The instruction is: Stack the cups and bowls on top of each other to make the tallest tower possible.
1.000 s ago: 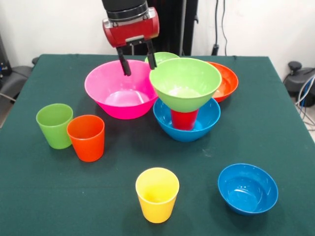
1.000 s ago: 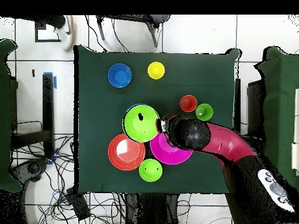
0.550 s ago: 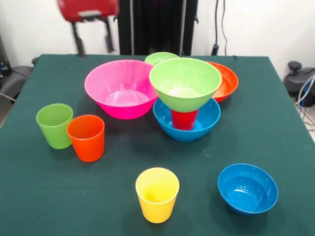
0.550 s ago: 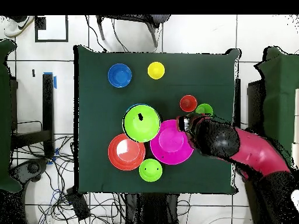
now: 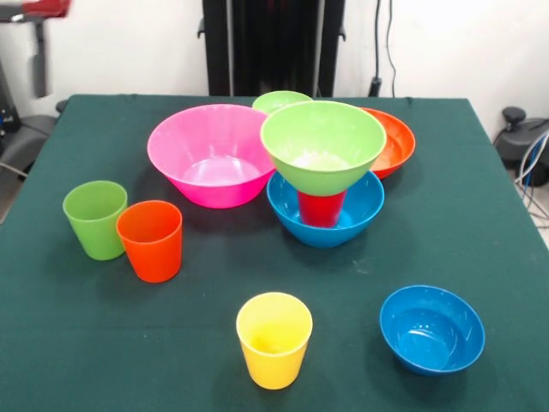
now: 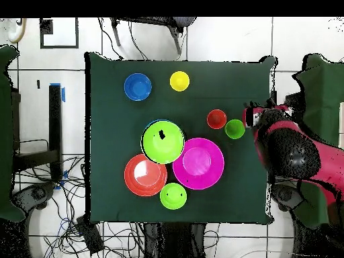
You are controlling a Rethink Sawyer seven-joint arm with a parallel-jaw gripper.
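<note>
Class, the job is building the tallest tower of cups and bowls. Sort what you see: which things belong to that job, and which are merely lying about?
Belong to the job:
tower
big pink bowl
wide orange bowl
small light green bowl
small blue bowl
yellow cup
orange cup
light green cup
gripper

Lying about:
cables on the floor

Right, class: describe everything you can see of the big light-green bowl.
The big light-green bowl is glossy plastic, round, with a wide rim tapering to a narrow base. It sits upright and empty, its base on the red cup, which stands inside the big blue bowl. It tops the tower, with the big pink bowl close beside it. Nothing grips it.
</note>
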